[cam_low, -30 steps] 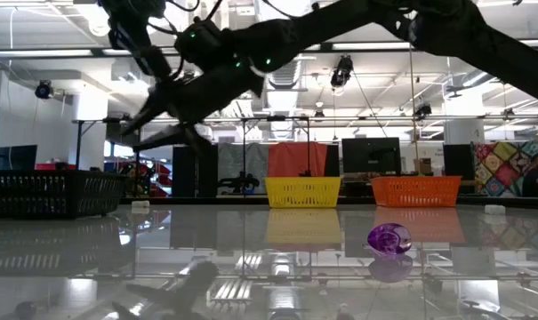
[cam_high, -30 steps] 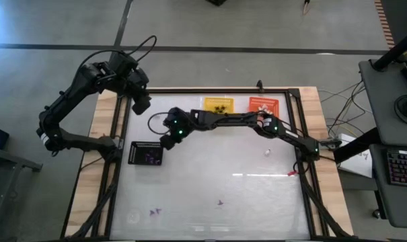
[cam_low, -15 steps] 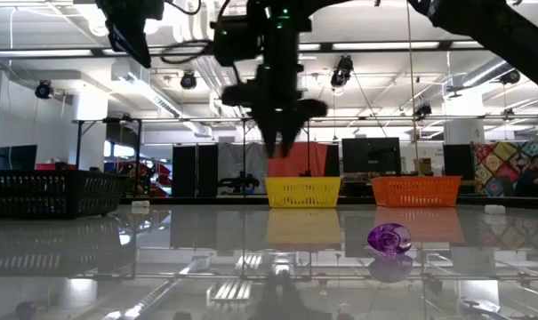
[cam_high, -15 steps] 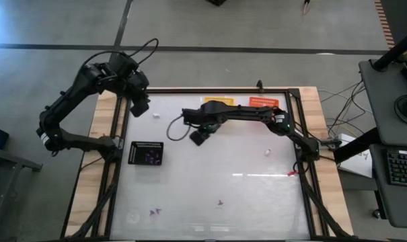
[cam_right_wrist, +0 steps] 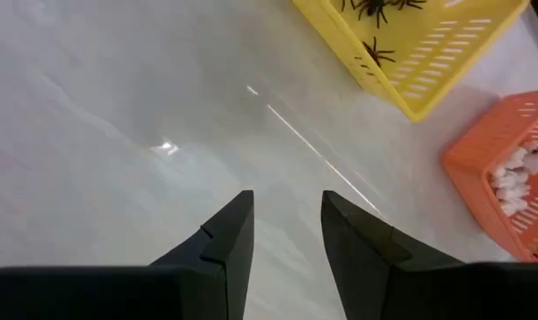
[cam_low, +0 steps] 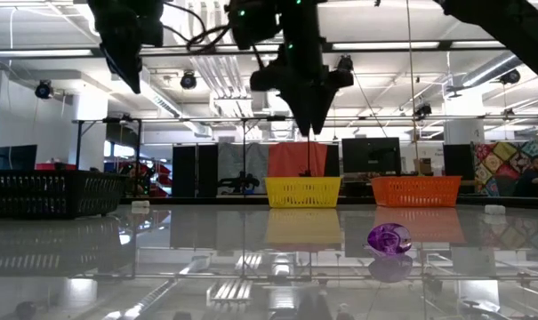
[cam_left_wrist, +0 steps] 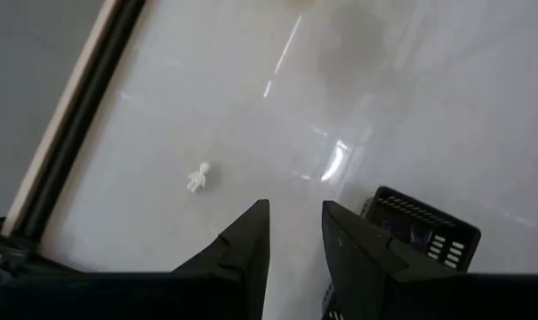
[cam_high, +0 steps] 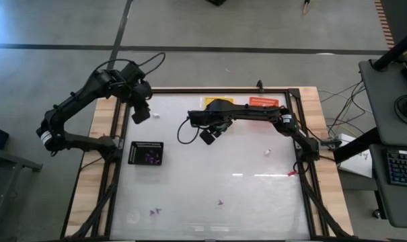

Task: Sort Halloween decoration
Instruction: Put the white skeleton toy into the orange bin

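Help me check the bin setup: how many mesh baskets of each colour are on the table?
yellow basket: 1
orange basket: 1
black basket: 1
Total: 3

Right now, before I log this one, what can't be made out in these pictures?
- High view: yellow basket and orange basket mostly covered by the right arm.
- High view: trinkets in the black basket are too small to identify.
- Right wrist view: orange basket cut off by the edge.
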`<state>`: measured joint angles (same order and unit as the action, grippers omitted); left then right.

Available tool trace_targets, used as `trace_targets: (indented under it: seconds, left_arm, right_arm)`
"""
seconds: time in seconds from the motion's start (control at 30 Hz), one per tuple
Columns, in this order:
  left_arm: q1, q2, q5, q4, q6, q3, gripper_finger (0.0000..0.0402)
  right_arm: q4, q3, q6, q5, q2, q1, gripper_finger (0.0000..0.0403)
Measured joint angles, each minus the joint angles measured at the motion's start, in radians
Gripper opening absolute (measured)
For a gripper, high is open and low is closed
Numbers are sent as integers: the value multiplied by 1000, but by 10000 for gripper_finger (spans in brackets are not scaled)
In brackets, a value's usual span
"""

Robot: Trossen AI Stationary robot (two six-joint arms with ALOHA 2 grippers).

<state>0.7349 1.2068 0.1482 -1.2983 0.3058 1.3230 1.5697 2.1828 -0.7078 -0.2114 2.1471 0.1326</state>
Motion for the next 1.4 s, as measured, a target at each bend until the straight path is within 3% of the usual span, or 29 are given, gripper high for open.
trace_targets:
  seconds: [0.17,0.37,0.73,1.07,1.4]
  left_arm:
    - [0,-5,0,6,0,-34,87]
    - [0,-5,0,25,-5,-53,87]
    - [0,3,1,101,-25,-87,87]
    - [0,3,1,159,-35,-95,87]
    - [0,3,1,196,-55,-95,87]
  right_arm:
    - [0,-53,-31,-2,-90,-3,126]
    - [2,-187,-125,-59,-285,-15,123]
    - [-9,-564,-469,-131,-664,-60,126]
    - [-51,-872,-621,-94,-762,-74,119]
    - [-319,-1108,-698,-41,-827,-74,118]
